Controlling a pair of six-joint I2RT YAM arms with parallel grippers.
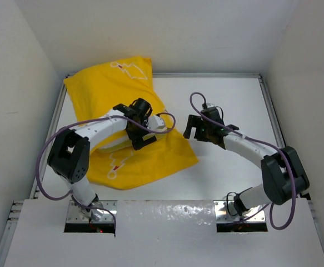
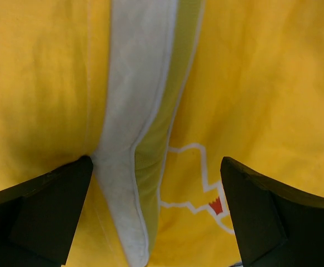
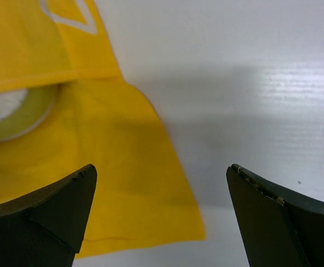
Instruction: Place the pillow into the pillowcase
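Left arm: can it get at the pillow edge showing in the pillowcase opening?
Likely yes. The left gripper is open right over the pillow edge, bare between layers of the pillowcase; nothing blocks it.

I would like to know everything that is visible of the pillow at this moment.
The pillow is cream-white and looks soft, with a yellow-green edge band bordered by thin white piping. Nearly all of it is hidden inside the yellow pillowcase. Only a narrow strip shows at the opening, between the two fabric layers. It lies flat with the case on the white table. The left gripper hangs open directly above this strip and holds nothing.
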